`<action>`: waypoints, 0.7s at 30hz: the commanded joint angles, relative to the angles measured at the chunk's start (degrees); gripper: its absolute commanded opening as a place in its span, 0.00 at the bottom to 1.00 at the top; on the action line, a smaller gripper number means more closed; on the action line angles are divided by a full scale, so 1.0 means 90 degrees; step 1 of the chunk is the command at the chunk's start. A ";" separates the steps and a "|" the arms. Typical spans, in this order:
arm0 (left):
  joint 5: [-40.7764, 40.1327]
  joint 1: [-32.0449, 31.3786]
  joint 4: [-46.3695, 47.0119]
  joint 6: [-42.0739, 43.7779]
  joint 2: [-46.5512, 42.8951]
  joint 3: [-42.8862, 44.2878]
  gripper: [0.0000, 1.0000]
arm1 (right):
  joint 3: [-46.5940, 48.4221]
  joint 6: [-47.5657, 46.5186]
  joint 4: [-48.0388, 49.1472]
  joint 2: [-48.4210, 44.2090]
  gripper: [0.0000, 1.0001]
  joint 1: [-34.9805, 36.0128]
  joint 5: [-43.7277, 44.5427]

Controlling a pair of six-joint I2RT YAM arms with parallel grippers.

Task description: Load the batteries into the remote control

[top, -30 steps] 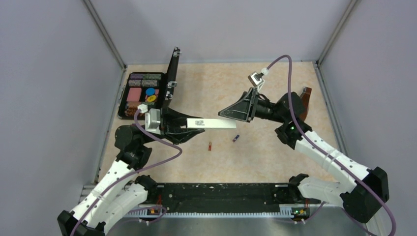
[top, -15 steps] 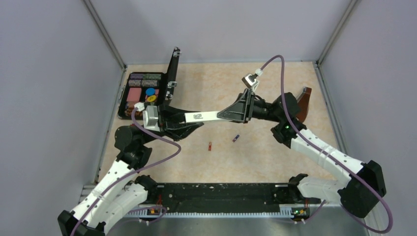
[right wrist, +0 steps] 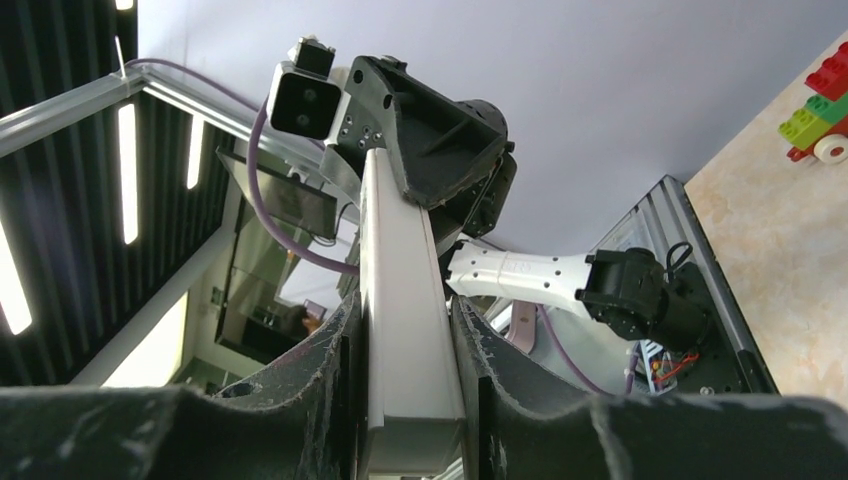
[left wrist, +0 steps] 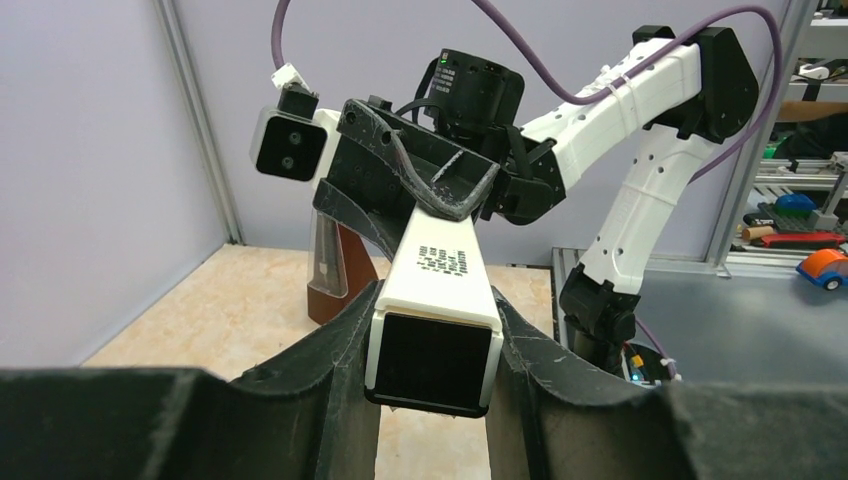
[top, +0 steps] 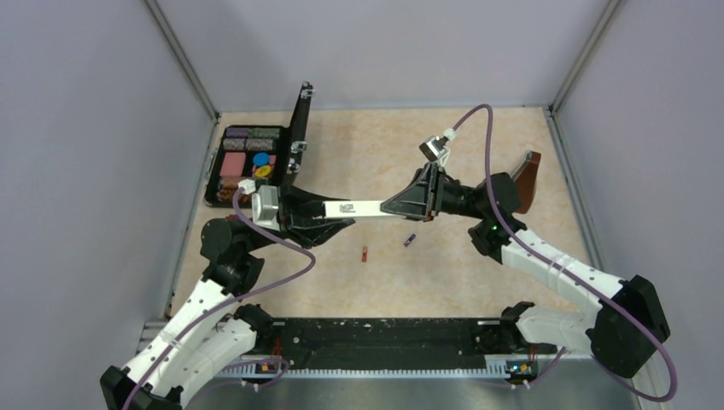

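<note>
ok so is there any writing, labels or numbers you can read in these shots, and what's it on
Nothing is sharp enough to quote.
On the remote control: a printed label of several short dark rows on its white face, too small and blurred to read in the left wrist view. In the top view it is only a dark smudge.
Nothing else in the three views shows legible words, brands, numbers or signs.

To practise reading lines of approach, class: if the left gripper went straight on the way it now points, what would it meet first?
The right gripper. The left gripper points along the remote control it clamps, and the right gripper grips that bar's far end, facing it head-on.
</note>
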 commanded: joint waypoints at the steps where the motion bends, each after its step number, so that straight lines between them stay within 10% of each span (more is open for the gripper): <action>1: -0.0010 0.0067 0.0062 0.0161 -0.0056 0.0253 0.00 | -0.0125 -0.0233 0.0073 0.0096 0.07 0.0070 -0.0030; 11: -0.0031 0.0078 -0.0202 0.0319 -0.0046 0.0301 0.00 | 0.0033 -0.0601 -0.0565 0.0010 0.39 0.0066 0.0045; 21: -0.0264 0.0074 -0.0306 0.0432 -0.0096 0.0241 0.00 | 0.0348 -0.1623 -0.2460 -0.0117 0.50 0.0063 0.0413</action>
